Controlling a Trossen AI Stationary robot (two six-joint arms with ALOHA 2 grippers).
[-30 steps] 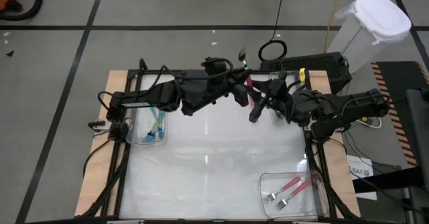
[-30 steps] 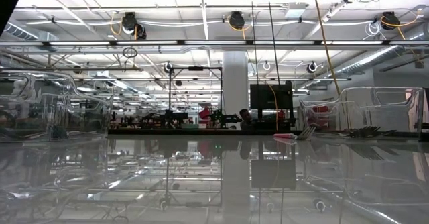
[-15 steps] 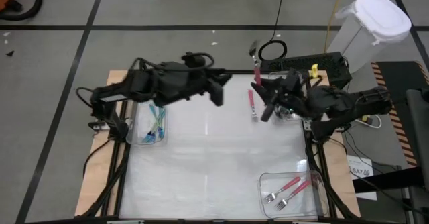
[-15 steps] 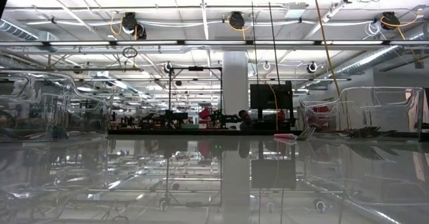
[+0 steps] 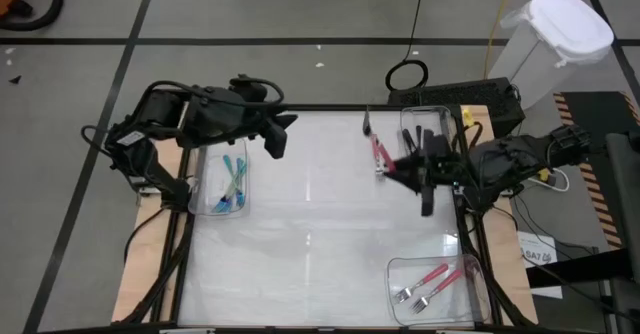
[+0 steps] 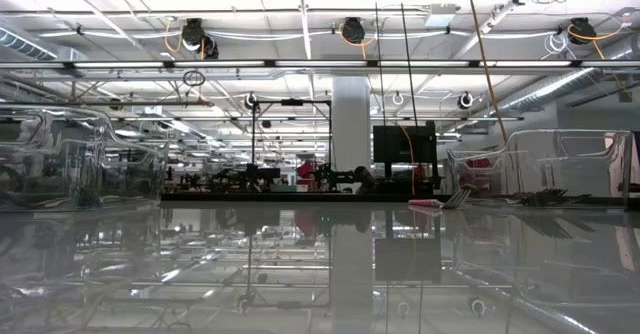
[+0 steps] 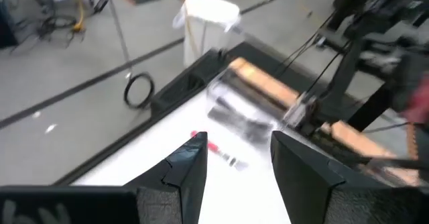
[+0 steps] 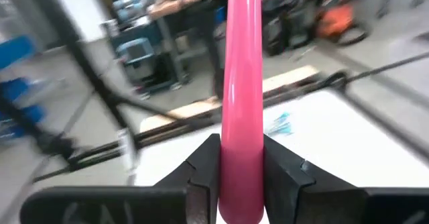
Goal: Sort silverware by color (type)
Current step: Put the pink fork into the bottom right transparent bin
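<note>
Between dark fingers (image 8: 201, 167), a glossy pink-handled fork (image 8: 241, 83).

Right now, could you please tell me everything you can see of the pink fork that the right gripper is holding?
The pink fork has a smooth, glossy pink handle that looks like plastic, ending in a metal part. The right gripper is shut on the handle, its dark fingers pressing both sides. From above, the fork sits at the table's far right part, beside the far bin, overlapping another pink fork. Its tip does not touch the table.
</note>
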